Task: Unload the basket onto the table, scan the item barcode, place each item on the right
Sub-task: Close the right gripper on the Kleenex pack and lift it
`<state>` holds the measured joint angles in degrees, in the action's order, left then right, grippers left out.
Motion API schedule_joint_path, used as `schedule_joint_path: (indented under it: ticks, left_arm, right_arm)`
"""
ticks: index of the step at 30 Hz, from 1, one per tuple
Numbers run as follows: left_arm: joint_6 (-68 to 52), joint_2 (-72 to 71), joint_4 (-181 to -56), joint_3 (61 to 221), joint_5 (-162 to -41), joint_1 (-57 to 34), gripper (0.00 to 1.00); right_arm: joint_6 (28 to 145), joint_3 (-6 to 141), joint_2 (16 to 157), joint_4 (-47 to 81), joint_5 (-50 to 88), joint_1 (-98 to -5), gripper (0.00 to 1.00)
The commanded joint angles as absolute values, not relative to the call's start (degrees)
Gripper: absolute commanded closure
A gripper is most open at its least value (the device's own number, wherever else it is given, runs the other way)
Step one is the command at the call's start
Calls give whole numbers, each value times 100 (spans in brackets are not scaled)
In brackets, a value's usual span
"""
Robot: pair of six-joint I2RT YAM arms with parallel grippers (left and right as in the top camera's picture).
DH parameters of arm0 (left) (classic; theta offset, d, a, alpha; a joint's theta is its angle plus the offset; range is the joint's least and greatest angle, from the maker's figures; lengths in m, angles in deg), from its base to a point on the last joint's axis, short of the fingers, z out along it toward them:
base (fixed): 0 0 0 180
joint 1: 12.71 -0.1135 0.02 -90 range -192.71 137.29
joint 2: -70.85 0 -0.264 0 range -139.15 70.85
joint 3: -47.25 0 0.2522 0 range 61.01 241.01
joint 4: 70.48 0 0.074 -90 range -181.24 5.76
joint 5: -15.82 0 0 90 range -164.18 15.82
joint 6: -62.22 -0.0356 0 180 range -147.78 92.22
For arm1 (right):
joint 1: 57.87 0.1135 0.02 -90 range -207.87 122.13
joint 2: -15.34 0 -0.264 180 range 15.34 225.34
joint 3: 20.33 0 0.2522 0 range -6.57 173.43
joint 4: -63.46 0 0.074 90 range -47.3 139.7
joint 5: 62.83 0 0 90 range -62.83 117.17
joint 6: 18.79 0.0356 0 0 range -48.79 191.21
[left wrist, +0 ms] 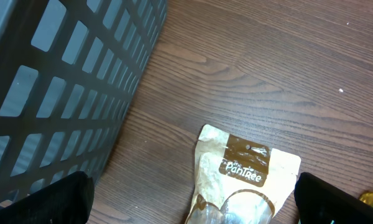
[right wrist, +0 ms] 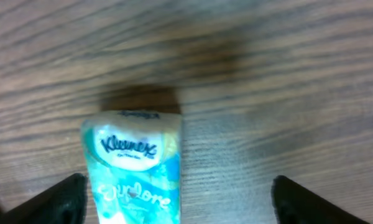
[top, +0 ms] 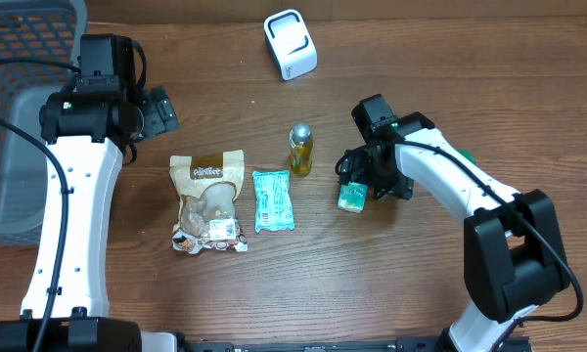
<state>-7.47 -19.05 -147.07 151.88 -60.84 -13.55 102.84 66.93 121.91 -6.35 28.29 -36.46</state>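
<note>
The wooden table (top: 421, 293) carries everything; a dark mesh basket (top: 10, 39) fills its far left corner; the left gripper (top: 164, 110) hangs just beside the basket, near the far edge, its fingers (left wrist: 50, 199) spread fully wide with nothing held between them; the right gripper (top: 364, 181) is low over the middle of the table, right of centre, its fingers (right wrist: 53, 199) also set wide apart and clamping nothing; a tan PanTree snack pouch (top: 208, 200) lies flat left of centre, below the left gripper; the white scanner (top: 291, 44) stands near the middle of the far edge, well apart from both grippers; a teal packet (top: 272, 200) lies just beside the pouch on its right; the Kleenex pack (right wrist: 133, 174) lies on the table between the right gripper's open fingers, nearer one of them, printed face up; a small gold bottle (top: 300, 149) stands upright between the teal packet and the scanner.
</note>
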Motion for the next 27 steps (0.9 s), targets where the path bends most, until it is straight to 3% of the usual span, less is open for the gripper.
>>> schedule_joint_path:
  ticks: [1, 6, 16, 20, 27]
  left_arm:
    - [-897, -1886, -14703, 15214, -6029, -1344, 0]
    - [-897, -1886, -14703, 15212, -6029, -1344, 0]
    - [-895, -1886, -14703, 15214, -6029, -1344, 1]
    - [-897, -1886, -14703, 15214, -6027, -1344, 0]
    - [-897, -1886, -14703, 15214, -6027, -1344, 0]
  right_arm:
    - [10033, 6839, 12014, -657, 2473, -3873, 24]
    - [9627, 6839, 12014, -639, 1669, -4151, 49]
    - [9648, 6407, 12027, -305, 1542, -4208, 51]
    - [9666, 6131, 12027, -64, 1457, -4208, 61]
    - [9668, 5847, 12027, 246, 1393, -4208, 61]
